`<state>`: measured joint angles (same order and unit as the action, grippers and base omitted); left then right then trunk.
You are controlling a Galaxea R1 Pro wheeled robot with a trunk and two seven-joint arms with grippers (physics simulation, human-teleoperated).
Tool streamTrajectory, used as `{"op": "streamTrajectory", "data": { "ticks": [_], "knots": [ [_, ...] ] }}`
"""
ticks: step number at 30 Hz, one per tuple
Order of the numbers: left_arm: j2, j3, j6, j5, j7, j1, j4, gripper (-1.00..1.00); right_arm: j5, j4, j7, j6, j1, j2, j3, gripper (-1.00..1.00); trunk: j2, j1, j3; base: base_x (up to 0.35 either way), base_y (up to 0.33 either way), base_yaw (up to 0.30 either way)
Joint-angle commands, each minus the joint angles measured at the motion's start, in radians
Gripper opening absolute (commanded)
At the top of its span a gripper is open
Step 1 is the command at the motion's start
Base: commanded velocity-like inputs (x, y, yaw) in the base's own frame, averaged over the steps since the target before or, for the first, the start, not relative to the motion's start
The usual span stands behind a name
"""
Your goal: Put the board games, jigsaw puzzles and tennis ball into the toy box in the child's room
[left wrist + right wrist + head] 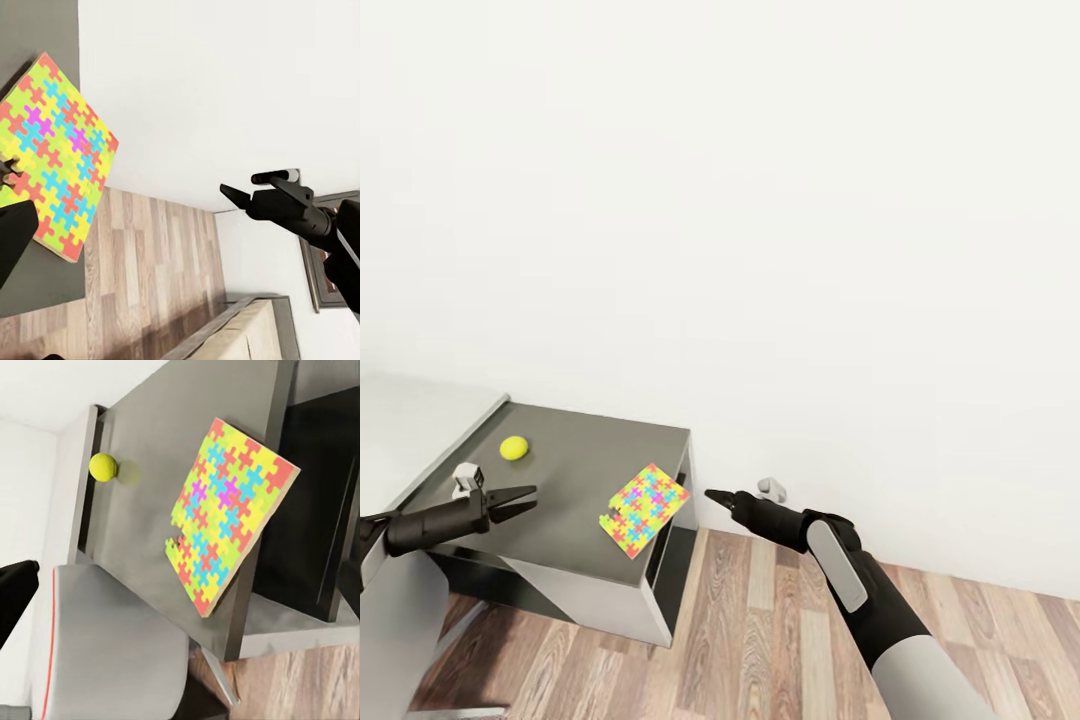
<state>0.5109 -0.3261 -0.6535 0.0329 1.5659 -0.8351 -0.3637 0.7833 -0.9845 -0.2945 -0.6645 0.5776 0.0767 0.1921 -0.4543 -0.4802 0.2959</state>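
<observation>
On the dark desk wing [575, 480] I saw puzzle [645, 496] and ball [513, 447]; left gripper [520, 499] was spread, right gripper [712, 495] spread too.

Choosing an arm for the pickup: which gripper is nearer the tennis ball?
Left. The left gripper hovers just in front of the tennis ball; the right gripper is off beyond the table's edge.

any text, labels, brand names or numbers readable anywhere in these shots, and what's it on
None can be read in any view.
The jigsaw puzzle carries only coloured interlocking pieces, no print.
The tennis ball shows no logo or marking.
The table top is plain dark grey.
The left gripper and right gripper are black, without visible labels.
</observation>
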Motion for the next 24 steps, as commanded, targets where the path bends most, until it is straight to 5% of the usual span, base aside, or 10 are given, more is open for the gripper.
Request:
{"op": "streamTrajectory", "data": {
  "ticks": [1,24],
  "knots": [
    [0.000,-0.002,-0.010,0.004,0.005,-0.001,0.000,1.00,0.001,0.000,-0.002,-0.004,0.001,0.000,-0.001,1.00,-0.002,0.000,0.002,0.000,-0.057,0.029],
    [-0.010,-0.003,-0.011,0.003,0.005,-0.001,0.000,1.00,0.002,0.010,-0.013,-0.006,0.001,-0.014,-0.008,1.00,-0.002,0.000,0.002,0.022,-0.073,0.003]
  ]
}}
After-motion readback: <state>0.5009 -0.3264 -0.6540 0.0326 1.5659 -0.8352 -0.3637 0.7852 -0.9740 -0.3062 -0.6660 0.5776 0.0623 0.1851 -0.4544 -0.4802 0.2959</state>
